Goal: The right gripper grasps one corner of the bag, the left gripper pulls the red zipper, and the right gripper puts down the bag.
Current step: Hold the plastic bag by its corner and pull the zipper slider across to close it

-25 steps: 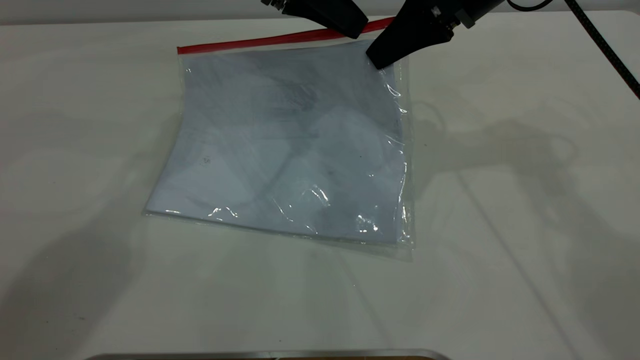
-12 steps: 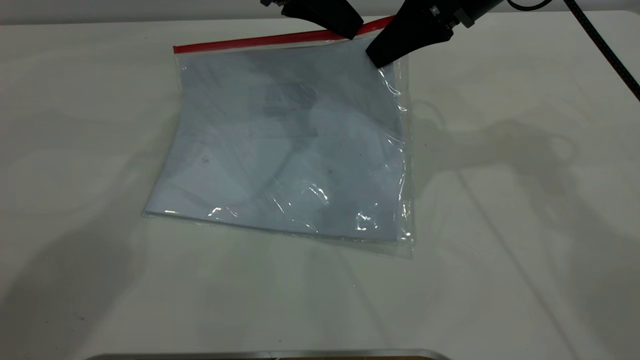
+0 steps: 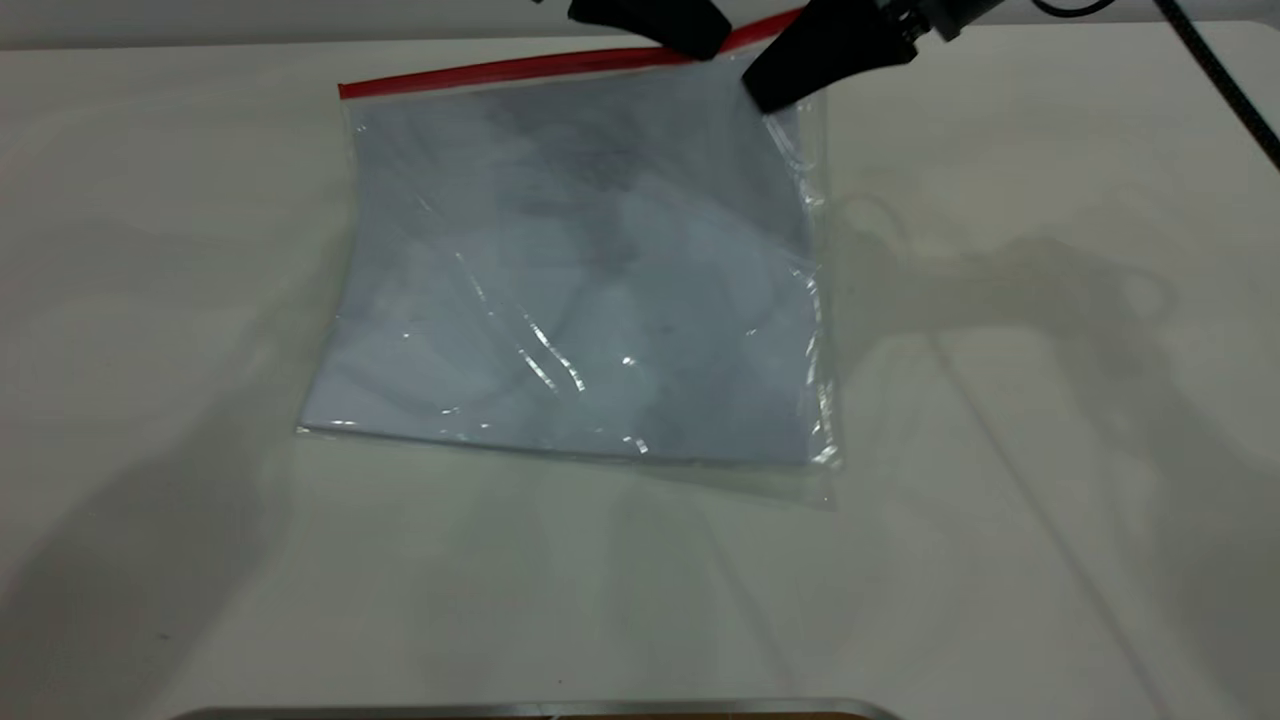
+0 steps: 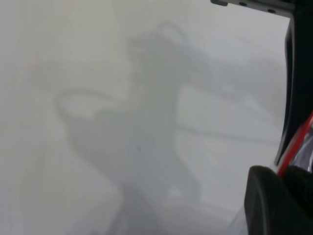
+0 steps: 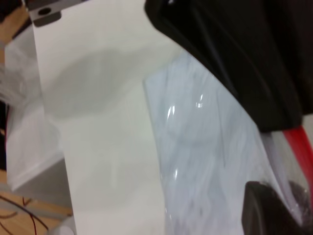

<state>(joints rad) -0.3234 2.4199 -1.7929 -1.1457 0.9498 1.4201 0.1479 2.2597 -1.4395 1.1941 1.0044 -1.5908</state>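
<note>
Mostly pale table surface [image 4: 98, 73], with broad grey shadow of arm and looped cable across middle. At one edge, left gripper [image 4: 288, 176]: dark rounded fingertip [image 4: 266, 200] in corner, second black finger as narrow vertical strip along frame edge. Between them, short stretch of red zipper [image 4: 295, 147], running diagonally, touching black finger strip. Beside red strip, sliver of clear bag [image 4: 307, 149] with glossy highlight. Grey metal bracket [image 4: 254, 5] with small dark holes at far corner.
</note>
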